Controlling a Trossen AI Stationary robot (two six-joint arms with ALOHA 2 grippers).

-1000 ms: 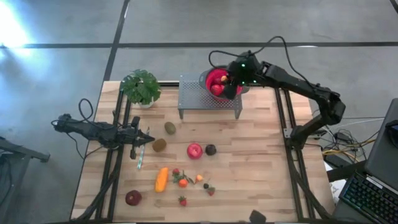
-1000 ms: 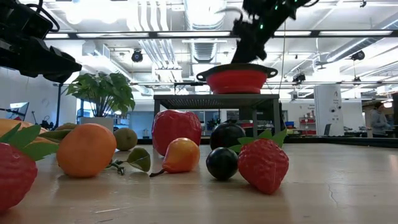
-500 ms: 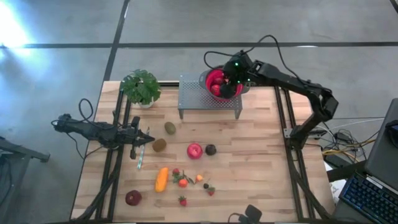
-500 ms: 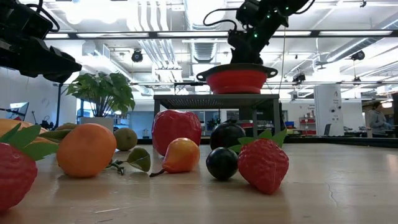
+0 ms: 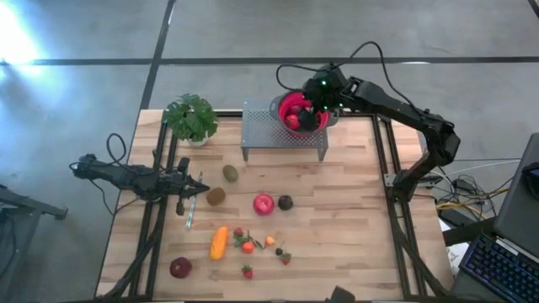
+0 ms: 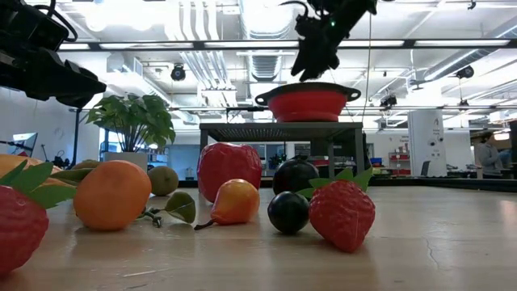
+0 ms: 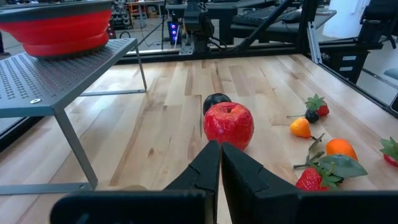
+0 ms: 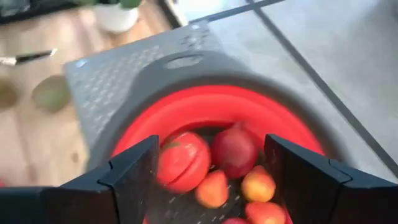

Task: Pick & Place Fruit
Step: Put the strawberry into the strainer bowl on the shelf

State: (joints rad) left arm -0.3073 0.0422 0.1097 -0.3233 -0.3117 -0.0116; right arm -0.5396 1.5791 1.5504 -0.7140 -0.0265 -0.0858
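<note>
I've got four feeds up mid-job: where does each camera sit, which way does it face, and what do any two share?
High: overhead, straight down on the table; both arms show.
Low: at tabletop height, level past strawberry toward the room; right gripper hangs above the red bowl.
Left wrist: on the waiting left arm, left gripper shut, facing the red apple.
Right wrist: right gripper open, looking down into the bowl at the fruit in it.
Shared: bowl and apple appear in high, low and left wrist.
</note>
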